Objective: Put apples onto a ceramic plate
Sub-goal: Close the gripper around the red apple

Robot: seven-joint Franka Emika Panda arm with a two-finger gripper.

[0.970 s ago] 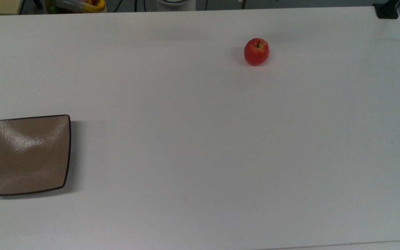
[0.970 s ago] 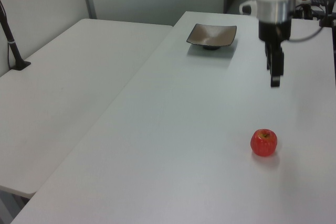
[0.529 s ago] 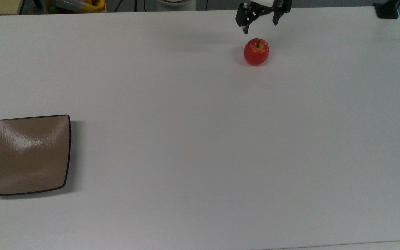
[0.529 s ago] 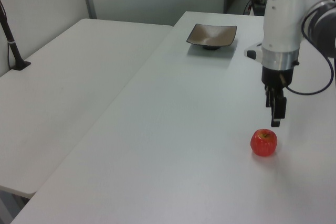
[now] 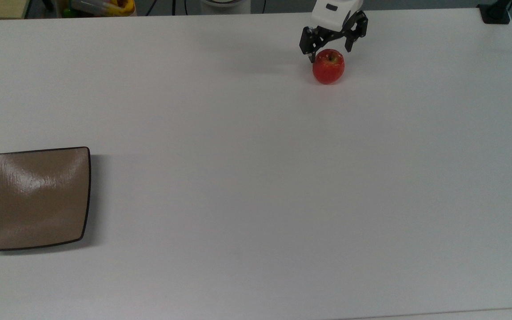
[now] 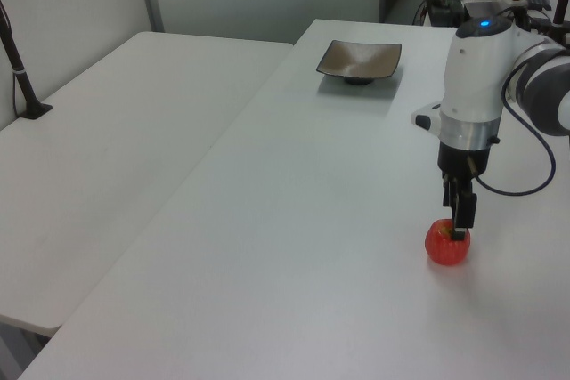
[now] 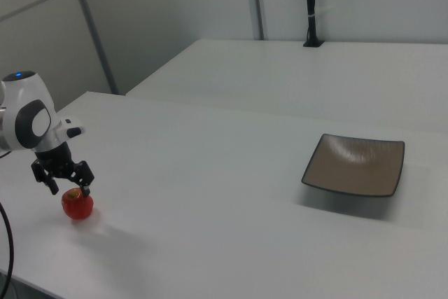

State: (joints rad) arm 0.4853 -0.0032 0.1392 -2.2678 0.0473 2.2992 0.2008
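The gripper (image 5: 330, 48) hangs with its fingers spread wider than the apple (image 5: 328, 66), tips down around the fruit's top, gripping nothing; contact cannot be judged. The apple rests on the white table (image 5: 256, 178) near the far edge in the top view. Half a second ago the gripper hung higher, clear of the apple; it has since dropped. The ceramic plate (image 5: 34, 198) sits well apart at the top view's left, bare.

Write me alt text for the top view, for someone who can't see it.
A robot arm's open end effector hangs just over a small red apple near the far edge of a white table. An empty tan-brown square plate sits far away at the top view's left edge.
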